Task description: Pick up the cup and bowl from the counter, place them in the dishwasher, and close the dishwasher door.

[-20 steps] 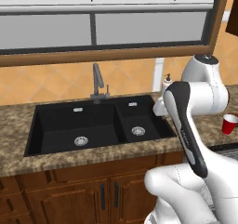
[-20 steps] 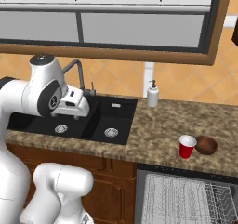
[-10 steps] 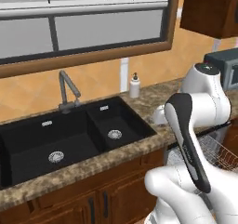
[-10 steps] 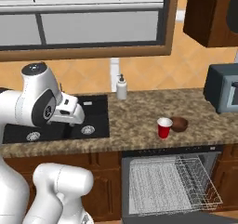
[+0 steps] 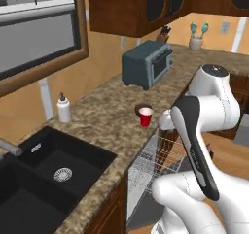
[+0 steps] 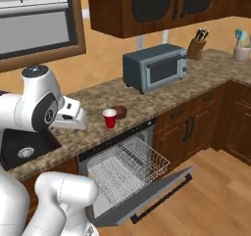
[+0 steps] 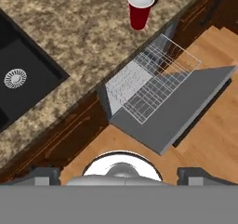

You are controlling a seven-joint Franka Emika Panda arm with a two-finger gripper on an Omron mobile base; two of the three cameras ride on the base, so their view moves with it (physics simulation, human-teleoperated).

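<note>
The cup (image 6: pixel 110 118) stands near the counter (image 6: pixel 98 100) front edge, the bowl (image 6: pixel 119 112) touching just behind it, right above the dishwasher (image 6: pixel 122 169). The door (image 6: pixel 152 193) hangs dropped open over the wood floor (image 6: pixel 211 200), rack (image 7: pixel 155 81) pulled out. The gripper (image 7: pixel 118 175) hovers off the counter edge, holding nothing; how wide its jaws stand I cannot tell. The toaster oven (image 6: pixel 154 67) sits well apart.

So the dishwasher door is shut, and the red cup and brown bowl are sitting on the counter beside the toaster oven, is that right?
Not quite. The dishwasher door is dropped open, with the white wire rack pulled out over it, as the right base view shows. The cup and bowl do sit on the counter.
</note>
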